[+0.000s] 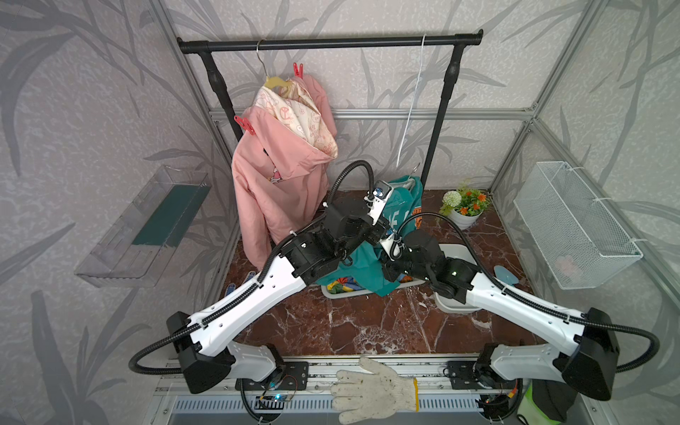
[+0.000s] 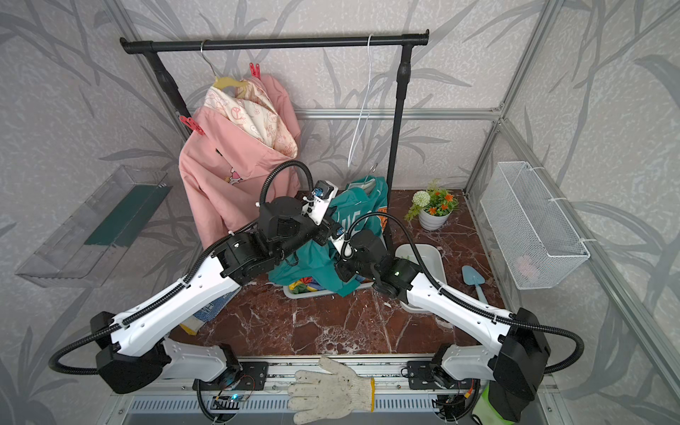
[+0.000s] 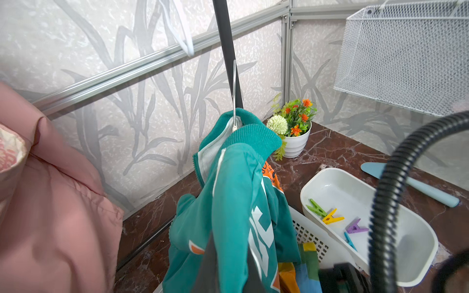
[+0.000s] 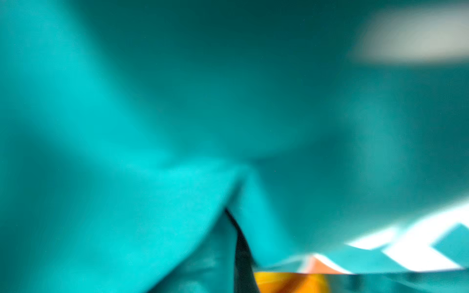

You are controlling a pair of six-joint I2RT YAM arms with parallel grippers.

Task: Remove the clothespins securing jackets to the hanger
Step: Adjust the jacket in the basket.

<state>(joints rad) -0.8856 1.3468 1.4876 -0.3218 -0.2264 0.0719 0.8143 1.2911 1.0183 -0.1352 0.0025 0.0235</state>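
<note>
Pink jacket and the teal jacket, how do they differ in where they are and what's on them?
The pink jacket hangs from the rail; the teal jacket is off it, draped over the slotted basket. The pink jacket carries two red clothespins; none show on the teal jacket. The pink jacket has a lined hood; the teal jacket has a ribbed collar and white lettering. Both are on hangers.

A potted plant point(image 1: 464, 206) brightens the one o'clock corner of the red marble counter point(image 1: 368, 323), with a blue trowel point(image 2: 473, 277) at three o'clock. A white mesh basket point(image 1: 574, 224) hangs on the three o'clock wall, a clear bin point(image 1: 143, 228) on the nine o'clock wall. A work glove point(image 1: 375, 392) lies at six o'clock.
</note>
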